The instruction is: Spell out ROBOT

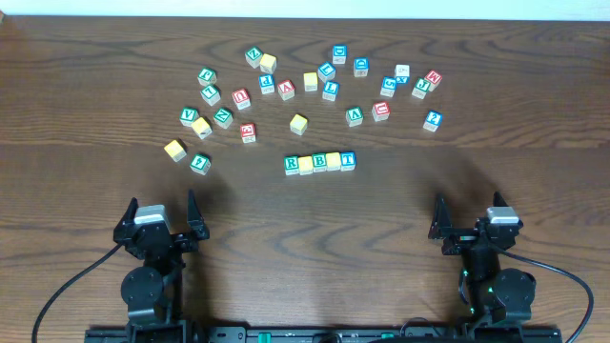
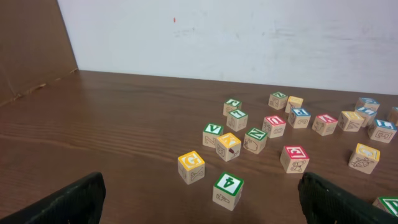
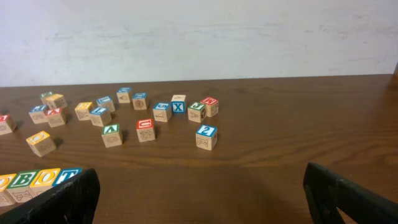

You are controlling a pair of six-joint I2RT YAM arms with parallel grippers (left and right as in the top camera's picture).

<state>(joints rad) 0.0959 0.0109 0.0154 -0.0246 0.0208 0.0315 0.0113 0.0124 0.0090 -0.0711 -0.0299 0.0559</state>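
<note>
Five cubes stand side by side in a row [image 1: 320, 162] at the table's middle. From left to right they are a green R [image 1: 292, 164], a yellow cube [image 1: 306, 164], a green B [image 1: 320, 162], a second yellow cube [image 1: 335, 161] and a blue T [image 1: 349, 160]. The right wrist view shows the row's right end [image 3: 34, 179] at the bottom left, reading O, B, O, T. My left gripper [image 1: 160, 206] [image 2: 202, 210] is open and empty near the front edge, left of the row. My right gripper [image 1: 469, 210] [image 3: 202, 202] is open and empty at the front right.
Several loose cubes lie scattered behind the row. Among them are a green 4 [image 1: 198, 163] [image 2: 228, 190] and a yellow G [image 2: 191, 167] on the left, and a blue 2 [image 1: 432, 121] [image 3: 206, 137] on the right. A white wall [image 2: 249, 37] closes the far side.
</note>
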